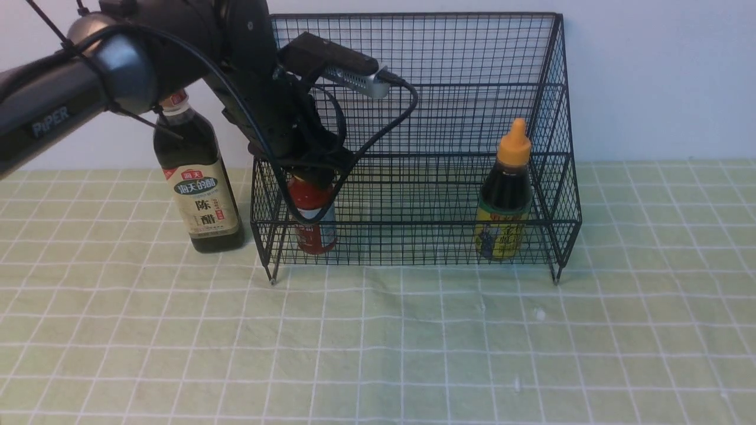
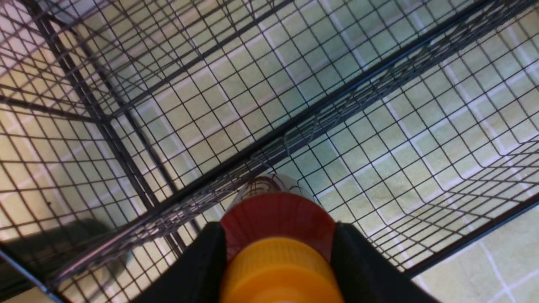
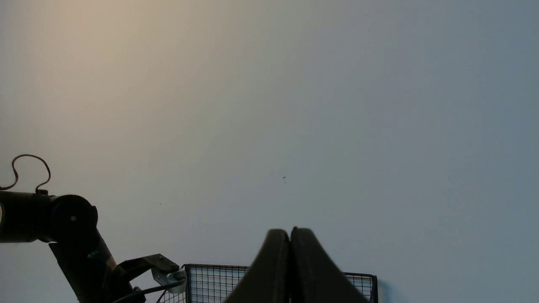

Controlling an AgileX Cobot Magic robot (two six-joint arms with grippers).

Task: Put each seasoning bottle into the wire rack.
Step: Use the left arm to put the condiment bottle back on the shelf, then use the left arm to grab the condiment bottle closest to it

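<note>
Red sauce bottle [image 1: 313,203], orange cap [image 2: 280,269], clamped by left gripper [image 1: 312,175], right gripper [image 3: 289,234] closed, empty.

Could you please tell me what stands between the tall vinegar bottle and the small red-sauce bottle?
In the front view, only the left side wall of the wire rack: the vinegar bottle stands outside it, the red-sauce bottle inside.

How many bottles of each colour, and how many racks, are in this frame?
Dark bottles: 2, the vinegar bottle and the yellow-label bottle.
Red bottles: 1, the red-sauce bottle.
Racks: 1, the wire rack.
Total: 4.
</note>
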